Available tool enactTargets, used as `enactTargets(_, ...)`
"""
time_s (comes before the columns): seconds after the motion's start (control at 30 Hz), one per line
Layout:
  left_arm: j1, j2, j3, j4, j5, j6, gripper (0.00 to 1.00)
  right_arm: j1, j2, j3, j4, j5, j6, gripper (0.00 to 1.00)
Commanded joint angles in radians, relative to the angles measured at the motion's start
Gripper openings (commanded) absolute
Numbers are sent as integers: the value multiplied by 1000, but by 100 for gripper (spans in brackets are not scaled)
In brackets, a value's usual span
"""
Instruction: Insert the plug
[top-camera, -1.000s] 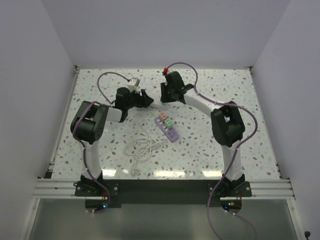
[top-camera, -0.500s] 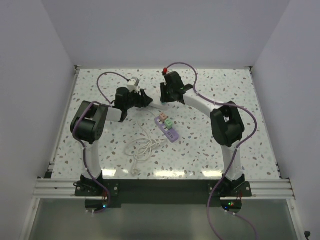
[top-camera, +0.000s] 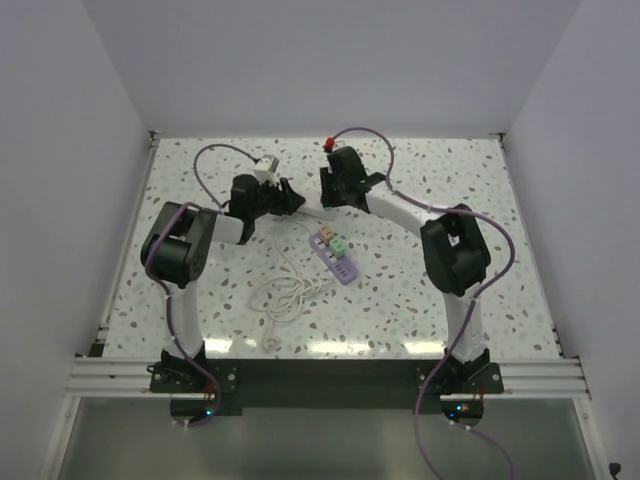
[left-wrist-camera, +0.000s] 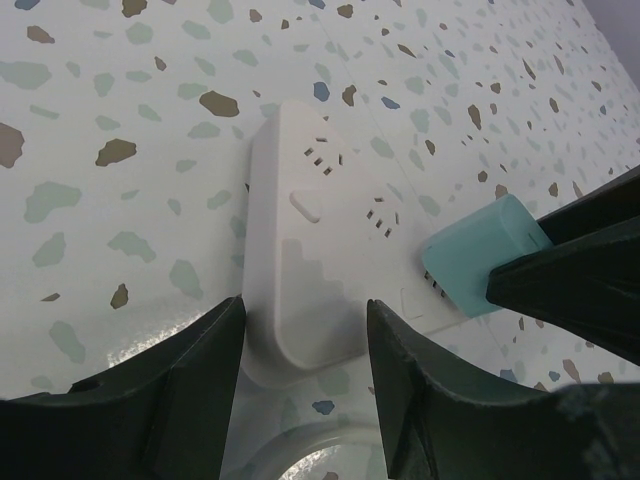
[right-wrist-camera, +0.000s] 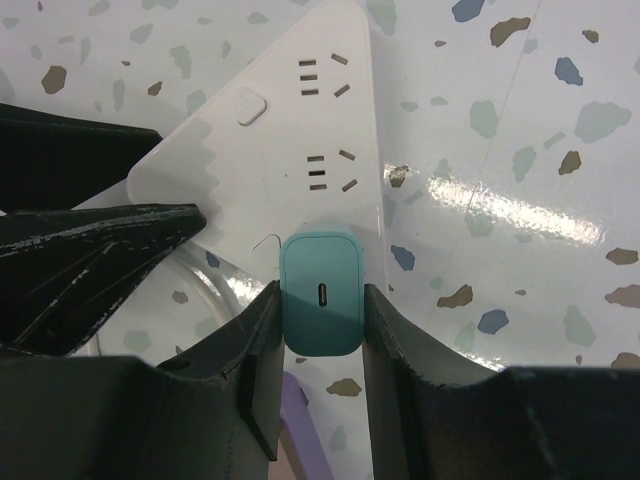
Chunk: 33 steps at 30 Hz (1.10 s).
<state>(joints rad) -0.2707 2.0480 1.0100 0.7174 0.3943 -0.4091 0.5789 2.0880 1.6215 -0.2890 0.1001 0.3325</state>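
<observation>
- Right arm (top-camera: 400, 210) shifted only slightly at the wrist since a second ago; left arm (top-camera: 200, 230), strips and cord are where they were.
- Speckled table (top-camera: 450, 300): both arms reach in and meet near its centre, toward 12 o'clock.
- White cord (top-camera: 285, 295) lies in loose loops at 7 o'clock from the purple power strip (top-camera: 335, 258).
- Purple power strip lies diagonally mid-table with pink and green blocks on its far end, and nothing holds it.
- White power strip (left-wrist-camera: 310, 230) lies flat on the table, at 11 o'clock from the purple one.
- Left gripper (left-wrist-camera: 305, 330): one finger on each side of the white power strip's rounded end, not clamped on it yet.
- Right gripper (right-wrist-camera: 320, 300): clamped on the teal plug (right-wrist-camera: 321, 305).
- Teal plug sits at the strip's edge, at 6 o'clock from the nearest socket holes in the right wrist view; can't tell if the prongs are seated.
</observation>
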Motion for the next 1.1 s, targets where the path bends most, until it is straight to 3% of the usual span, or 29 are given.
enactTargets(0.0, 2, 11, 18, 57, 38, -13, 57, 10, 46, -77, -65, 33, -4, 0)
enactTargets(1.07, 2, 11, 16, 57, 48, -17, 54, 12, 38, -245, -49, 44, 17, 0)
